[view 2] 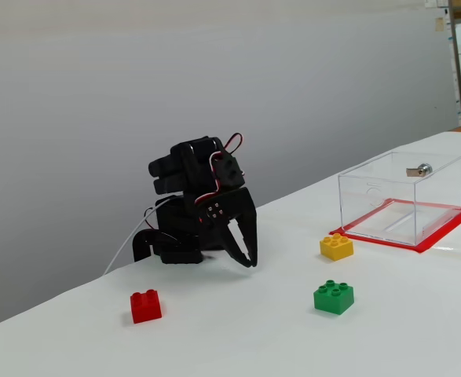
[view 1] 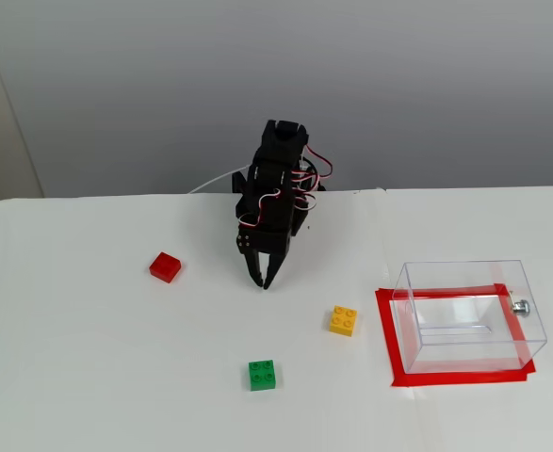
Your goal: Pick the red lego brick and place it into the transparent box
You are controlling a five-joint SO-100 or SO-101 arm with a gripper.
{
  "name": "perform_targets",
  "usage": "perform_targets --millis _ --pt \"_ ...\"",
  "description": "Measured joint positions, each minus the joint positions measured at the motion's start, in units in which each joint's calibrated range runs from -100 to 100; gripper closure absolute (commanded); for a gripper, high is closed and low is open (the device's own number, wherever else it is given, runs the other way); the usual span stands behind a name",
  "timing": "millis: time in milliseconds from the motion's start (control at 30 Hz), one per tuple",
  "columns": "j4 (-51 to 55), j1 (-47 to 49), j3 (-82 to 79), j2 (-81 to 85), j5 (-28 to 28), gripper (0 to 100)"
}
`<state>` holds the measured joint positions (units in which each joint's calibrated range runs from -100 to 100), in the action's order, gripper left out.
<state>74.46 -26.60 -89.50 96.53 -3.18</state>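
1. Green is nearest in the first fixed view: the green brick (view 1: 263,374) (view 2: 334,297) sits studs-up on the white table (view 1: 88,377) (view 2: 418,314), close to the front edge.
2. A little farther and to the right lies the yellow brick (view 1: 343,320) (view 2: 337,247), near the green one but not touching it.
3. Right of the yellow brick stands the transparent box (view 1: 502,275) (view 2: 371,188), upright and open-topped, set inside a red tape outline (view 1: 386,330) (view 2: 442,236). A small metal knob (view 1: 520,306) (view 2: 423,168) sits on its right wall.
4. The red lego brick (view 1: 165,266) (view 2: 146,305) rests flat on the table at the left, well apart from the box and from the other two bricks.
5. My claw (view 1: 261,280) (view 2: 248,258) hangs tip-down just over the table, right of the red brick and clear of it. Its fingers are nearly together and hold nothing.
6. Farthest back, my black arm (view 1: 278,179) (view 2: 191,184) is folded over its base before the grey wall (view 1: 257,75) (view 2: 214,78).
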Motion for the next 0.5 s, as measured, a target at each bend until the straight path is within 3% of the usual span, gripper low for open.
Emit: perform_targets --millis 500 --pt "-4.6 -21.9 10.6 -17.7 0.0 99"
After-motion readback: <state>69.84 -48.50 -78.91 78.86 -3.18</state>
